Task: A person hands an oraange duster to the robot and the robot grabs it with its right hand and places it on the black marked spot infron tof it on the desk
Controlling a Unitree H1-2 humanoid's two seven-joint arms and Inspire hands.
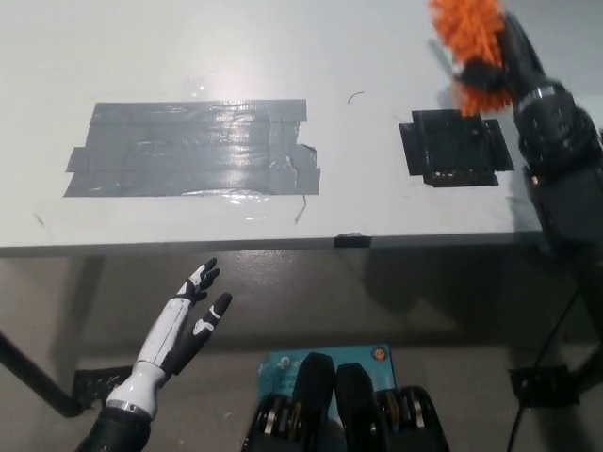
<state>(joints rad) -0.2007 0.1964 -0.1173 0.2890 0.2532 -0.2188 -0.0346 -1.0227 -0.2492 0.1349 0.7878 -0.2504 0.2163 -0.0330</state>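
The orange duster (468,42) is a fluffy orange bundle held at the top right of the head view, above the desk. My black right hand (516,66) is shut on it, its fingers wrapped around the lower part. The black marked spot (457,148) is a square of black tape on the white desk (358,56), just below and left of the duster. My white left hand (186,325) rests open below the desk's front edge at lower left.
A large patch of grey tape (193,149) covers the desk's left middle. The desk's front edge (283,243) runs across the picture, with a small black clip (350,239) on it.
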